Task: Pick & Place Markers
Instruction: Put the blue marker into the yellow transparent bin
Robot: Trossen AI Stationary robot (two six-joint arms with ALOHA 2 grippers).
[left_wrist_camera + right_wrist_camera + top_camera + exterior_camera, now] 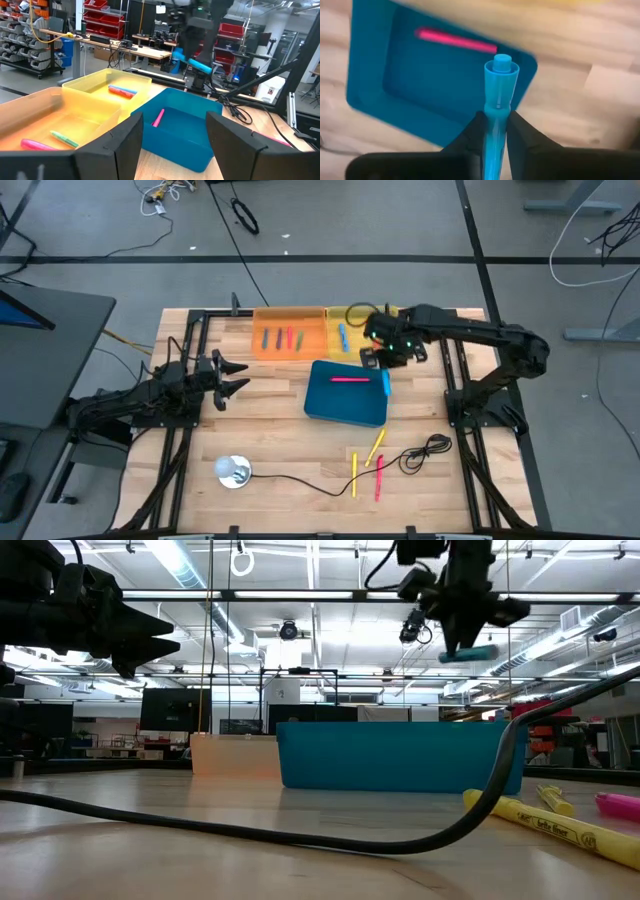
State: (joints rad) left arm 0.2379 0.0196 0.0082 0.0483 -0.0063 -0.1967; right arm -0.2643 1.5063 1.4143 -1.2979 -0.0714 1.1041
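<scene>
Pinching blue marker (497, 100), right gripper (386, 360) hangs above blue bin (330, 405) at frame centre, near its upper right corner. Pink marker (350, 379) lies inside bin. Yellow and pink markers (372, 463) lie on table (280, 440) lower right. Left gripper (235, 377), fingers spread and empty, waits centre left.

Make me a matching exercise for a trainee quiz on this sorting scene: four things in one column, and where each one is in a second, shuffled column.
Things:
1. blue marker
2. pink marker
3. yellow markers
4. left gripper

Places:
A. lying inside the blue bin
B. held in the right gripper, above the blue bin
C. loose on the table near the black cable
D. open, empty, left of the bins

Pairs: 1-B, 2-A, 3-C, 4-D
</scene>
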